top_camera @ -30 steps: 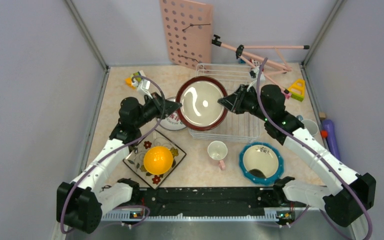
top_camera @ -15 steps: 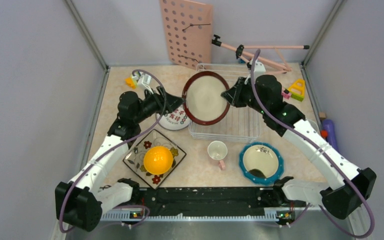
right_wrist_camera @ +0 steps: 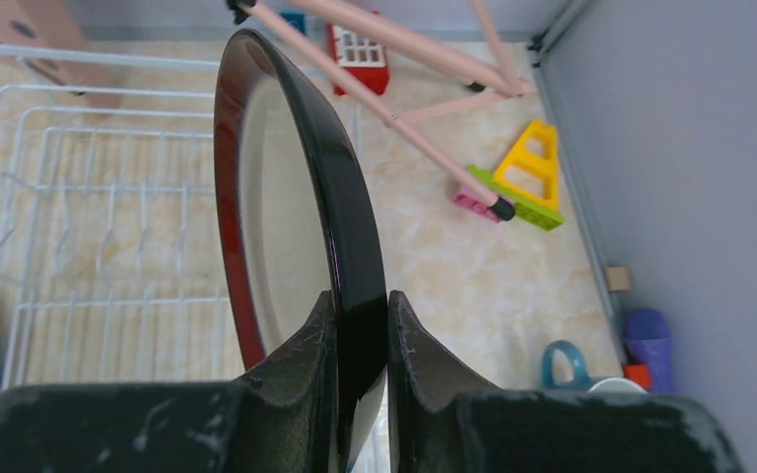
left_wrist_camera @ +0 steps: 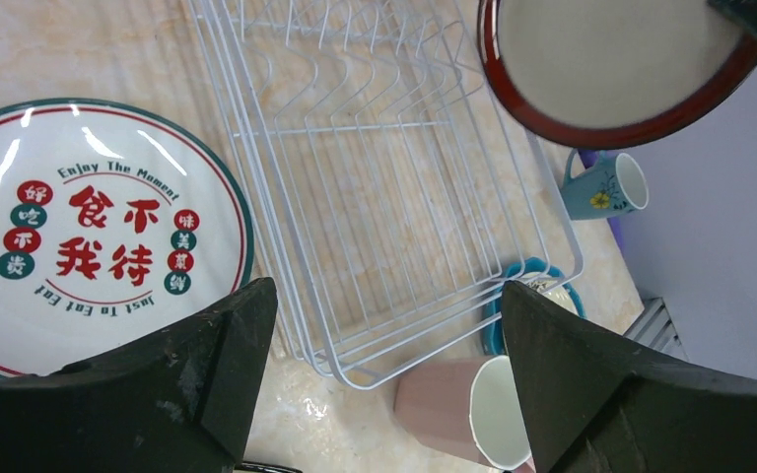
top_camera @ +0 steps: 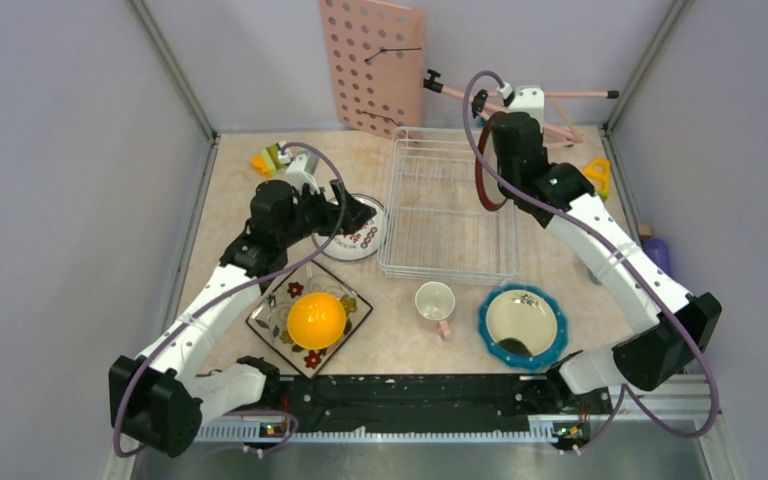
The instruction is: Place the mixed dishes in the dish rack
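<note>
Tabletop beige, marbled — dish rack on it; grey walls.

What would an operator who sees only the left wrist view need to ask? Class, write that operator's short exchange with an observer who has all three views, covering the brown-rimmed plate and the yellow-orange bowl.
Operator: I see the brown-rimmed plate over the dish rack. What holds it?
Observer: The right hand pinches its rim, one finger on each face.
Operator: Where is the yellow-orange bowl? It is outside my view.
Observer: It sits on the square floral plate, left of the pink cup.
</note>
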